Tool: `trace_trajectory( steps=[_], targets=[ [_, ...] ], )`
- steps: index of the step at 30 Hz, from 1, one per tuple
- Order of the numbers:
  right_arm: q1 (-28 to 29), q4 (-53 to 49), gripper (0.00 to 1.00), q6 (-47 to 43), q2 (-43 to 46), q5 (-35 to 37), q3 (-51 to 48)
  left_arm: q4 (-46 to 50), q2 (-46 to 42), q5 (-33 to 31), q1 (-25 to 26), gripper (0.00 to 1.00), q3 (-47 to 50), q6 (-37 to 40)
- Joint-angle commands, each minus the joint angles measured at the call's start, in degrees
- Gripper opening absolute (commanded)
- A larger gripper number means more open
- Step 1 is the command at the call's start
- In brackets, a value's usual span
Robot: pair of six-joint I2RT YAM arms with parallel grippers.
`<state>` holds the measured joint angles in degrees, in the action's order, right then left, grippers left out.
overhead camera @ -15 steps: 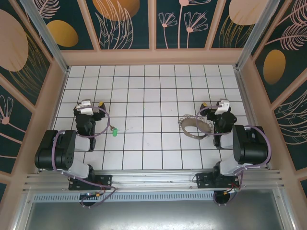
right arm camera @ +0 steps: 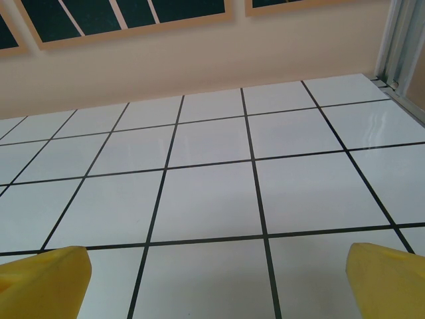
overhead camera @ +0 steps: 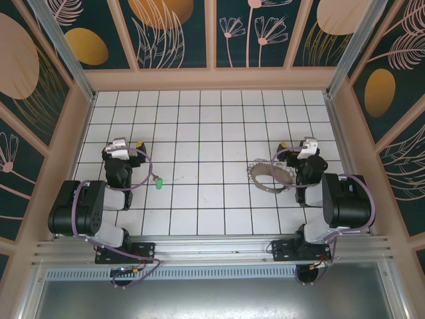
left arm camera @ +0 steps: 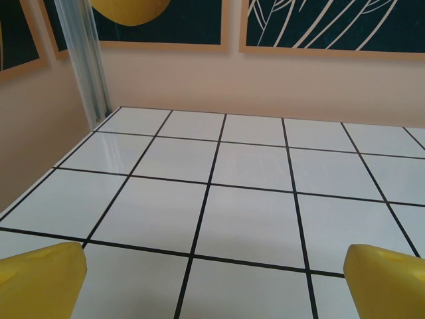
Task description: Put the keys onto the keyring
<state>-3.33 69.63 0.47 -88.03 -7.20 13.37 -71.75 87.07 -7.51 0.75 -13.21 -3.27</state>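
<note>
Top external view: the green-headed key (overhead camera: 159, 181) lies flat on the white tiled worktop (overhead camera: 212, 126), just right of the left arm (overhead camera: 80, 207). The fringed keyring (overhead camera: 264, 185) rests well apart from it, just beside the right arm (overhead camera: 342, 199). The left jaws and right jaws stand wide open, holding nothing, their yellow fingertips (left arm camera: 40, 276) (right arm camera: 43, 276) above bare tiles in the wrist views.
</note>
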Motion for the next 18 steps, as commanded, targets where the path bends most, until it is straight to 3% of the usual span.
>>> trace_trajectory(
  steps=[1, 13, 18],
  targets=[
    [-0.3, 1.8, 0.99, -0.5, -0.1, -1.1, 0.0, -0.6, 0.2, 0.1, -0.2, 0.99, -0.7, -1.0],
    [-0.4, 1.3, 0.99, 0.2, 0.9, 0.2, -0.1, 0.2, -0.7, 1.7, -0.2, 0.99, -0.7, -0.3],
    [-0.4, -10.3, 0.99, 2.3, 8.4, 4.1, 2.7, 8.1, -2.9, 0.5, -0.2, 0.99, -4.3, -0.7]
  ],
)
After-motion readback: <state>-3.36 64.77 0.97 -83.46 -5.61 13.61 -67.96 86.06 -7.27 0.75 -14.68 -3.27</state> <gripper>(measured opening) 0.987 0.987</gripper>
